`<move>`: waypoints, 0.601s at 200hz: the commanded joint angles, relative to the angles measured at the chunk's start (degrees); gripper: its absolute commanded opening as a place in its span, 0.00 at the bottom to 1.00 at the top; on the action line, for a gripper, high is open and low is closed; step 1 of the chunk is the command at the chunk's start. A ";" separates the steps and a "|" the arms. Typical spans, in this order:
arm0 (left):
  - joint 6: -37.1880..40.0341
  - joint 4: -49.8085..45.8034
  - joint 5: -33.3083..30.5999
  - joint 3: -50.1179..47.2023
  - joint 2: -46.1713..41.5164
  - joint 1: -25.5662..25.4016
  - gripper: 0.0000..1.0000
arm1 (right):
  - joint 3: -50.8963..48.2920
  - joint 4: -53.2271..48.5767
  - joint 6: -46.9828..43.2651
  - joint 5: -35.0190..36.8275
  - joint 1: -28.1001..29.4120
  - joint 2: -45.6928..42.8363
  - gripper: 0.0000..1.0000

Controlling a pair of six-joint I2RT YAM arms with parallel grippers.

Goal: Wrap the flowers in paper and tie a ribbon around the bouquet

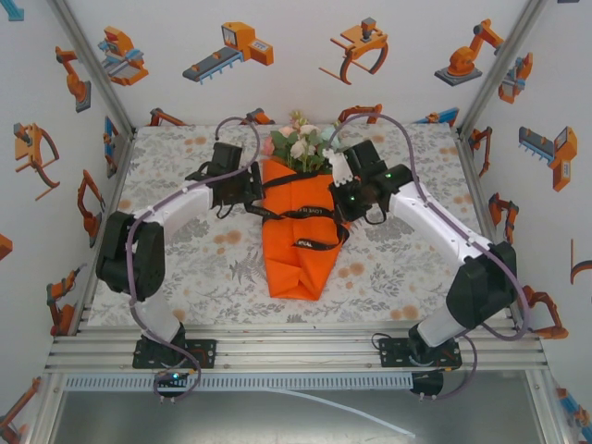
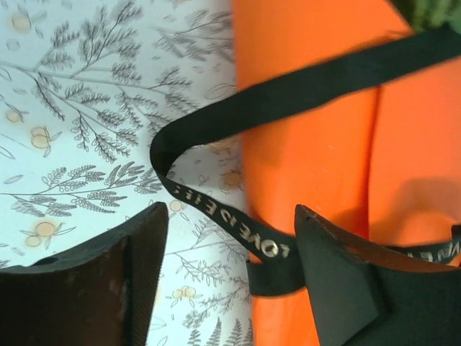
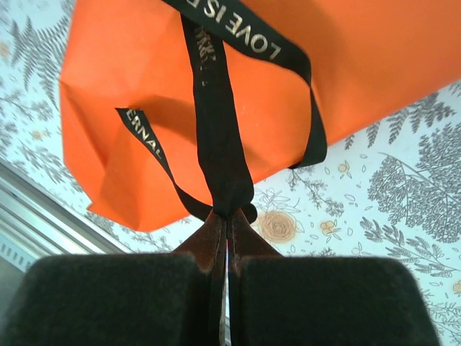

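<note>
- Bouquet [image 1: 298, 217] is laid at the middle of the grey floral table cover [image 1: 199, 254], long axis running near to far: flowers [image 1: 301, 146] at the far end, the orange paper [image 1: 294, 264] with its folded tip towards the arm bases.
- Ribbon [image 1: 305, 213] is seen crossed over the paper from above; its pale lettering is legible in the wrist views.
- Right gripper [image 3: 227, 220] is pinched together on the ribbon.
- Left gripper [image 2: 229, 223] is held with jaws apart, a ribbon loop lying loose between them at the cone's edge.

smooth matt orange paper [image 1: 291, 268], woven black ribbon [image 3: 216, 144], printed cloth table cover [image 1: 203, 259]
</note>
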 commanded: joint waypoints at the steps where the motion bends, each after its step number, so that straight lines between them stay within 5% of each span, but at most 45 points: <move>1: -13.69 1.59 8.05 0.25 3.62 2.91 0.67 | -2.79 1.86 -1.49 -1.41 0.15 0.07 0.00; 60: -27.10 4.16 10.27 -1.35 7.67 3.41 0.57 | -6.23 8.97 2.10 -4.52 0.13 -0.19 0.00; 99: -29.36 1.45 10.12 -1.51 8.66 4.26 0.00 | -6.58 7.51 -0.44 4.15 0.10 -1.54 0.00; 120: -28.17 -0.41 6.64 -2.05 5.62 5.87 0.00 | -6.59 5.78 -5.91 13.49 0.07 -3.10 0.00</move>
